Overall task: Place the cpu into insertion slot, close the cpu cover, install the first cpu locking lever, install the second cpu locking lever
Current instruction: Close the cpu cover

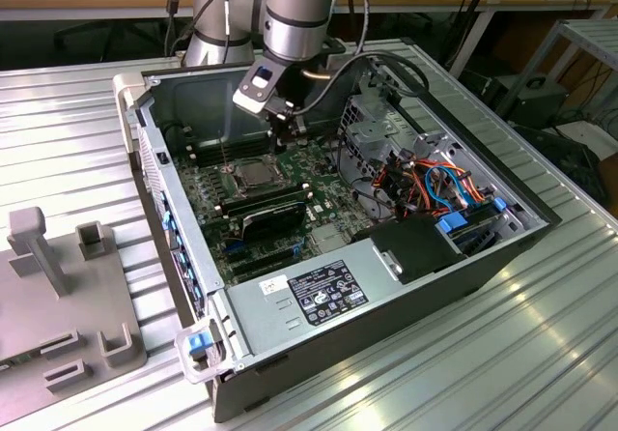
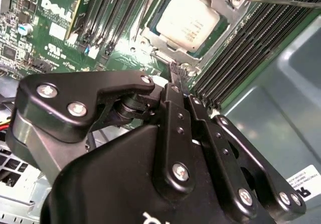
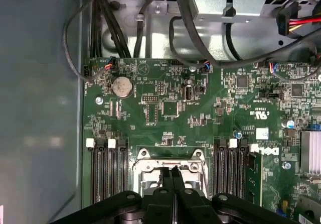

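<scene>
The cpu [image 2: 188,15], a square chip with a dull silver top, lies in the insertion slot [image 3: 150,176] on the green board. The silver cpu cover [image 2: 226,14] lies flat around the chip. One thin wire locking lever [image 2: 281,2] sticks out from the socket's corner, and in the exterior view it stands upright [image 1: 224,156]. My gripper [image 2: 175,72] hangs just above the socket's edge with its black fingers pressed together and nothing visible between them. In the first wrist view the gripper [image 3: 170,170] covers the middle of the socket. In the exterior view the gripper [image 1: 282,144] is just behind the cpu [image 1: 253,173].
Long black memory slots [image 3: 105,174] flank the socket on both sides. The open computer case [image 1: 164,228] has a power supply [image 1: 319,291] at its front and bundled cables [image 1: 435,185] on the exterior view's right. A grey fixture [image 1: 68,286] stands on the table at the exterior view's left.
</scene>
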